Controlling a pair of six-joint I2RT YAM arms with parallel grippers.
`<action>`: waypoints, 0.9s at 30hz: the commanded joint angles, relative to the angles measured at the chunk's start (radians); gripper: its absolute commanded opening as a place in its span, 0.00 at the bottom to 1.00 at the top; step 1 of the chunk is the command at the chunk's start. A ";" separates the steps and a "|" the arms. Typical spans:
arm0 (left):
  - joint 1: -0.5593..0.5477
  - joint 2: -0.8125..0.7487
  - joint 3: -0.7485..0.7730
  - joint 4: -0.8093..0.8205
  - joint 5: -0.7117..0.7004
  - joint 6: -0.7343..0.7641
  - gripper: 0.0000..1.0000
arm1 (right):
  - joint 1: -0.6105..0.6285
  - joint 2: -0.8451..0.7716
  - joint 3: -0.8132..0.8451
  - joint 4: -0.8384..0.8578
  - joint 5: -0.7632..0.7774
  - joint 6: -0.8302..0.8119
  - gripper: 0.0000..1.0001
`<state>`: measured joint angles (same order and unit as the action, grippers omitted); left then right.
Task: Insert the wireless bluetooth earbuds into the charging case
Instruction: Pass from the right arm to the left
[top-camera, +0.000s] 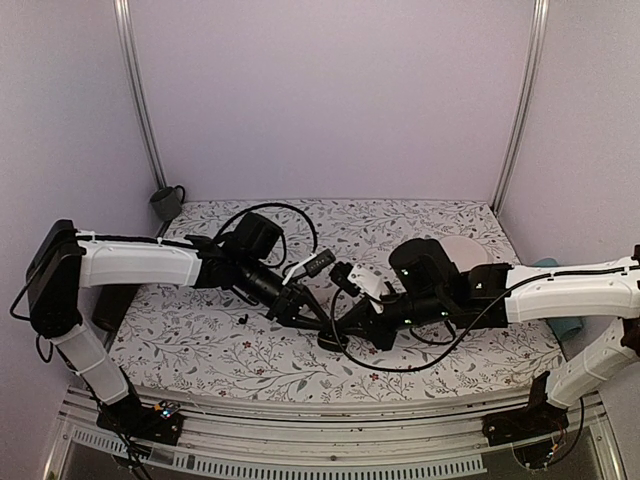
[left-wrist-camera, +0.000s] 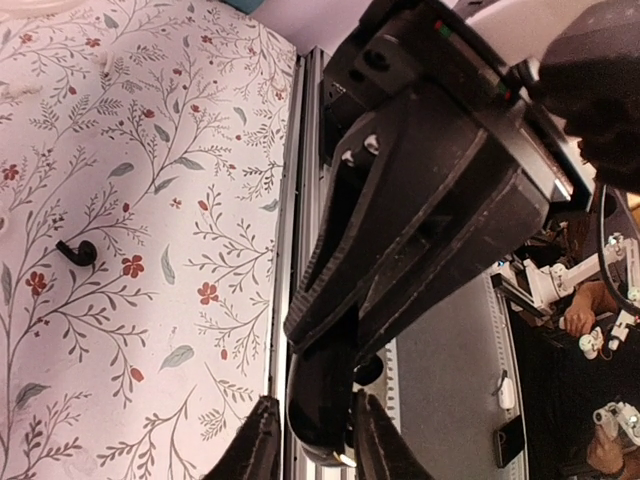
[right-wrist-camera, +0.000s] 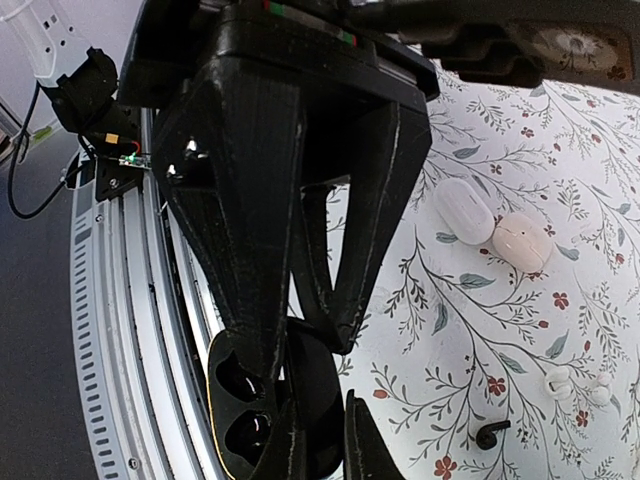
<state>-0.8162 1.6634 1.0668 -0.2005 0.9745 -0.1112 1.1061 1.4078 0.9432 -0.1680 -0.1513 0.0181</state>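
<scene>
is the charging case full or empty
Looks empty: the charging case shows two hollow dark wells; one black earbud lies on the table.

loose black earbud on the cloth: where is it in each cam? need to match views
Top external: black earbud, a tiny dark speck left of centre, just below mid-height.
Left wrist: earbud near the left edge, about mid-height.
Right wrist: earbud at bottom right.
Shared landmark: the metal rail along the table's near edge.
</scene>
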 joint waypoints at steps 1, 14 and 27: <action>-0.006 0.011 0.024 -0.015 -0.005 0.022 0.26 | 0.000 0.018 0.028 0.007 -0.001 -0.008 0.02; -0.009 0.041 0.028 0.002 0.023 0.016 0.29 | 0.004 0.036 0.040 0.005 0.006 -0.059 0.02; -0.013 0.070 0.028 0.028 0.037 0.000 0.06 | 0.006 0.066 0.041 0.016 0.022 -0.066 0.02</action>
<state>-0.8188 1.7142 1.0748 -0.1993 0.9829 -0.0963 1.1061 1.4555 0.9588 -0.1761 -0.1478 -0.0341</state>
